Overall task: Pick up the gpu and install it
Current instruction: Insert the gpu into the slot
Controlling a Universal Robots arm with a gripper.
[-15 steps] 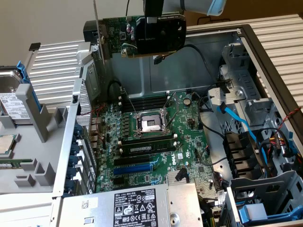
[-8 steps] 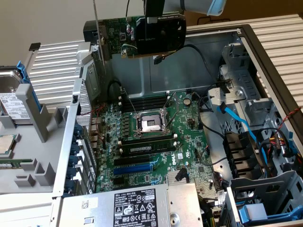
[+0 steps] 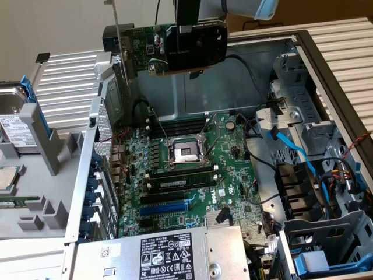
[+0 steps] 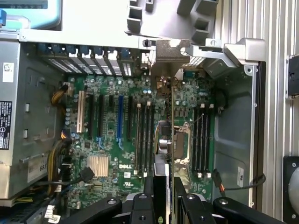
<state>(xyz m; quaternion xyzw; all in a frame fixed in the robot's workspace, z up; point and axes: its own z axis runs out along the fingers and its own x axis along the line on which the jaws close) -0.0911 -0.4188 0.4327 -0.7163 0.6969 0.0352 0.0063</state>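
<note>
The gpu (image 3: 195, 46), a green card with a glossy black shroud and a silver end bracket, hangs in the air above the open computer case. My gripper (image 3: 187, 20) is shut on its upper edge. In the wrist view the gpu (image 4: 169, 135) is seen edge-on between my fingers (image 4: 145, 203), with its bracket pointing at the case's rear slot openings. Below it lies the large green motherboard (image 3: 192, 169) (image 4: 112, 135), with a blue expansion slot (image 3: 166, 207) (image 4: 120, 116) and black slots beside it. The card touches nothing on the board.
Memory sticks (image 3: 178, 181) flank the CPU socket (image 3: 183, 153). A power supply (image 3: 163, 254) lies at the near edge, with drive cages (image 3: 326, 233) and blue cables (image 3: 291, 146) on the exterior view's right. A hard drive (image 3: 14, 125) sits outside the case on the exterior view's left.
</note>
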